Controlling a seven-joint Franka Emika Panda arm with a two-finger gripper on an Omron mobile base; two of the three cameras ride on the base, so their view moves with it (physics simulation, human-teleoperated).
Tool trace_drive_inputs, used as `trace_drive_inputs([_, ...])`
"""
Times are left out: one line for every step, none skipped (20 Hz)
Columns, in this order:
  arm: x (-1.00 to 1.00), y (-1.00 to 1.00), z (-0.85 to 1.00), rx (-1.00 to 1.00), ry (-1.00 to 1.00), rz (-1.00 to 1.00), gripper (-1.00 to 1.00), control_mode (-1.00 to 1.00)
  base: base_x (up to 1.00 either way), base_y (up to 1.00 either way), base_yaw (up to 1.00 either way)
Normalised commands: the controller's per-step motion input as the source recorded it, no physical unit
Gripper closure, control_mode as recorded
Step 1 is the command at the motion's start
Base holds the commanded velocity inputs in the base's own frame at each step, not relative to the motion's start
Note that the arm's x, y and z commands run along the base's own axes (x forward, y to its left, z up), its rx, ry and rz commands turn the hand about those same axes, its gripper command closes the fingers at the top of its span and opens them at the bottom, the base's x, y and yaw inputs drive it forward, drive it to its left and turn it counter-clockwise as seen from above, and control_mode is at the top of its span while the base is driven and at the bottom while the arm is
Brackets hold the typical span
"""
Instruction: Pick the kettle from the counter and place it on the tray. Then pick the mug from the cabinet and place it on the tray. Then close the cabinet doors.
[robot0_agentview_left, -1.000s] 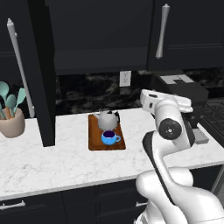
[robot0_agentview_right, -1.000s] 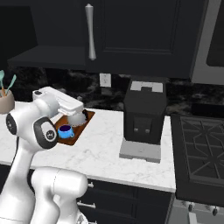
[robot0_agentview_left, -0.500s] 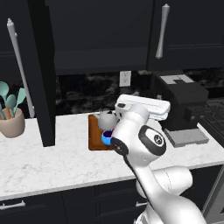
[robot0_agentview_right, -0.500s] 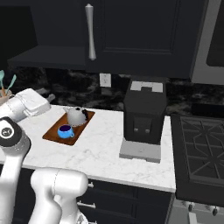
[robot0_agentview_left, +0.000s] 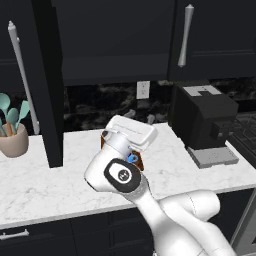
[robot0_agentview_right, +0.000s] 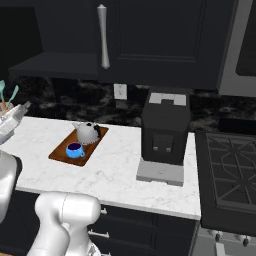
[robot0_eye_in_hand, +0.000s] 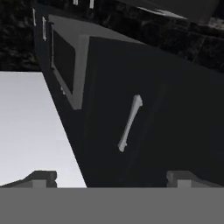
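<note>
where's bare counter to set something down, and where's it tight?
Free: the marble counter between the tray and the coffee machine, and the strip in front of the tray. Also between the utensil pot and the open cabinet door. Tight: the tray itself, with kettle and mug on it.

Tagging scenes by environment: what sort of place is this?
A simulated home kitchen, apparently: white marble counter under black wall cabinets, a black coffee machine beside a gas stove, and a tray holding a kettle and mug.
</note>
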Motion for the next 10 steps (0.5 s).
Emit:
trace_drive_inputs([0.0,0.81,0.06,-0.28,0.0,-0.23,-1.0,-1.0,0.0,0.0,0.0])
trace_drive_inputs([0.0,0.86,0.02,-0.24,0.02,-0.22,-1.0,-1.0,0.0,0.0,0.0])
trace_drive_inputs([0.04,0.92,0.0,-0.21,0.11,-0.17,-1.0,-1.0,0.0,0.0,0.0])
trace_drive_inputs([0.06,0.85,0.0,-0.21,0.12,-0.17,-1.0,-1.0,0.0,0.0,0.0])
trace_drive_inputs([0.16,0.85,0.0,-0.24,0.14,-0.16,-1.0,-1.0,0.0,0.0,0.0])
trace_drive_inputs([0.17,0.99,-0.1,-0.28,0.21,-0.16,-1.0,-1.0,0.0,0.0,0.0])
trace_drive_inputs([0.19,0.91,-0.07,-0.27,0.27,-0.14,-1.0,-1.0,0.0,0.0,0.0])
trace_drive_inputs([0.22,0.74,-0.02,-0.25,0.31,-0.13,-1.0,-1.0,0.0,0.0,0.0])
trace_drive_inputs([0.25,0.77,-0.02,-0.23,0.35,-0.15,-1.0,-1.0,0.0,0.0,0.0])
trace_drive_inputs([0.23,0.9,-0.03,-0.25,0.39,-0.15,-1.0,-1.0,0.0,0.0,0.0])
